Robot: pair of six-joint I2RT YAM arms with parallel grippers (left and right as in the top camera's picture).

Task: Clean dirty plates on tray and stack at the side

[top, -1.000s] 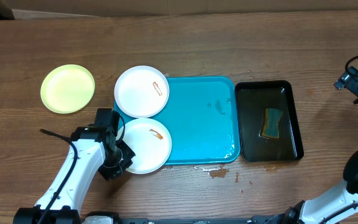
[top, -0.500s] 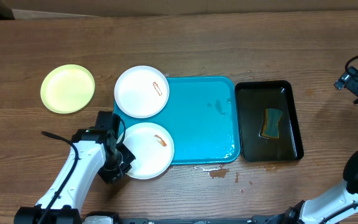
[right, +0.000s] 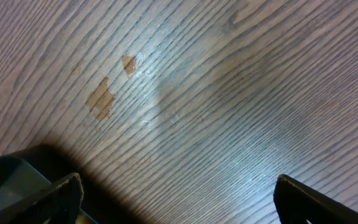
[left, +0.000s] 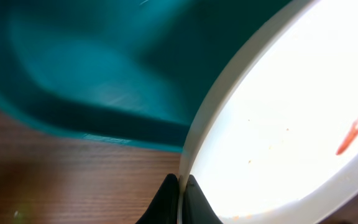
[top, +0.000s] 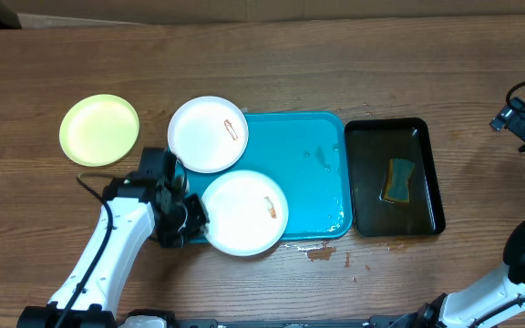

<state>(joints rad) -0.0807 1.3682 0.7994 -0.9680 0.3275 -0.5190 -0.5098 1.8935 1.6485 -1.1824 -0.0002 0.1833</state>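
Three plates are out. A green plate (top: 99,130) sits on the bare surface, well apart from the tray (top: 308,173). One white plate (top: 208,134) overlaps the tray's far left corner. A second white plate (top: 244,212), marked with an orange smear (top: 270,208), lies across the tray's near left edge.

The left jaws are pinched tight on that second plate's left rim, as the left wrist view shows. Whether the plate is lifted or resting there cannot be told. The right jaws gape wide with nothing in them, above bare wood beside the black tray (top: 395,121), where the sponge (top: 396,180) lies.

The step in hand appears to be bringing this plate into the tray for scrubbing. The next move likely calls for setting it flat and fully inside the rim, then sending the right jaws for the sponge.
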